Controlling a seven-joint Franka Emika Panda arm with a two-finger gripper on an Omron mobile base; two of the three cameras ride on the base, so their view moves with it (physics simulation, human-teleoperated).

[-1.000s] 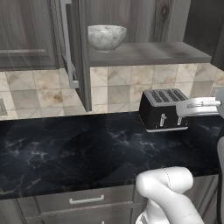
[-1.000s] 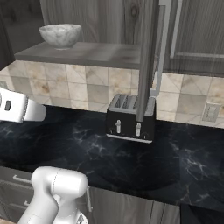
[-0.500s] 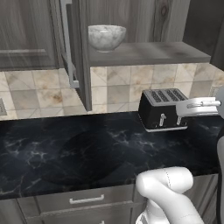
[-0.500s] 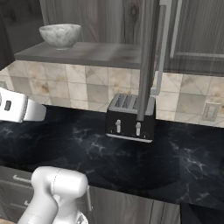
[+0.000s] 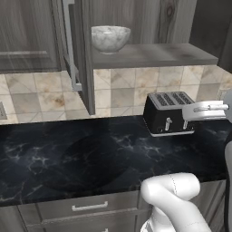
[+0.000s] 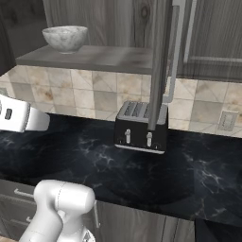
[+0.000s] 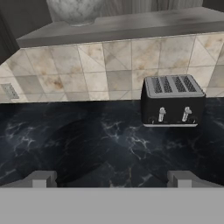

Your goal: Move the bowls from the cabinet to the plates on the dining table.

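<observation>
A marbled whitish-grey bowl (image 5: pixel 110 38) (image 6: pixel 65 38) stands on the bottom shelf of the cabinet (image 5: pixel 154 54), whose door (image 5: pixel 84 59) (image 6: pixel 160 61) hangs open. In the hand view the bowl (image 7: pixel 76 11) sits at the top edge, far above and left of my gripper (image 7: pixel 112 179). Its two fingertips (image 7: pixel 41 179) stand wide apart over the black counter, open with nothing between them. The plates and the dining table are out of view.
A black four-slot toaster (image 5: pixel 170 113) (image 6: pixel 141 127) (image 7: pixel 173 100) stands on the black marble counter (image 5: pixel 68 154) against the tiled wall. The open door's edge hangs over the counter, beside the toaster. Grey drawers (image 5: pixel 88 206) run below the counter front.
</observation>
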